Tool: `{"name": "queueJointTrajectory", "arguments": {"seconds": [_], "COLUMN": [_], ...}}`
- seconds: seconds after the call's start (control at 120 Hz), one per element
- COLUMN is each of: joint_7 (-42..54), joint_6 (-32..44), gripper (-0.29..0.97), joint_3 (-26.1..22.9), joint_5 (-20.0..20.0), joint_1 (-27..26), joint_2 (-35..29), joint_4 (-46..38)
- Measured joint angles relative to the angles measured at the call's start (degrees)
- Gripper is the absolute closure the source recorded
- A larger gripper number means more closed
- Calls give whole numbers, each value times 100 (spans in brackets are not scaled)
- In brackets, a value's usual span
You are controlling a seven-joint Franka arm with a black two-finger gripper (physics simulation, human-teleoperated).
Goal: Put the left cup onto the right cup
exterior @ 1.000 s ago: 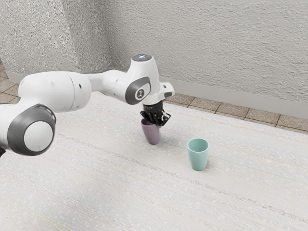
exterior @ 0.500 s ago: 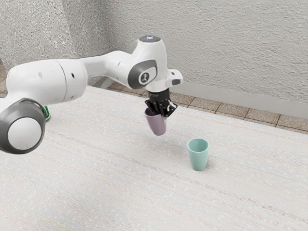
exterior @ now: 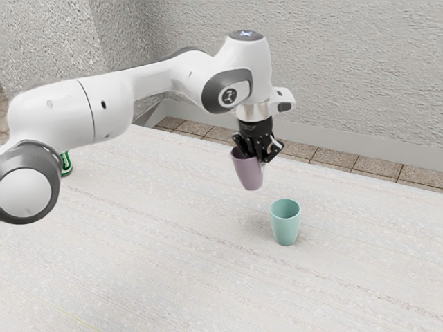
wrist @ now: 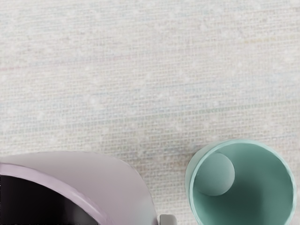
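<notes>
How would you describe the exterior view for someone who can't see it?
A white robot arm holds a tilted purple cup by its rim in black fingers, in the air above a pale table. A teal cup stands upright on the table, below it and toward the exterior view's right.

The purple cup (exterior: 248, 173) and teal cup (exterior: 284, 221) look like smooth, matt plastic. The desk (exterior: 138, 263) has a pale, woven, cloth-like grain with fine speckles. The arm (exterior: 138, 90) has glossy white shells and grey joint caps. The end effector (exterior: 257, 155) is matt black. The wall (exterior: 346, 62) is rough plaster.
</notes>
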Motion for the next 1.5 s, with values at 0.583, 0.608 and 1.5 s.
{"name": "queueJointTrajectory", "arguments": {"seconds": [0.583,0.608,1.5], "joint_7": [-777,-813,-1848], "joint_6": [-85,-92,-201], "gripper": [78,78,78], "joint_3": [-712,-707,-740], "joint_5": [976,987,1023], "joint_1": [-370,-370,-513], "joint_2": [434,451,448], "joint_4": [456,452,172]}}
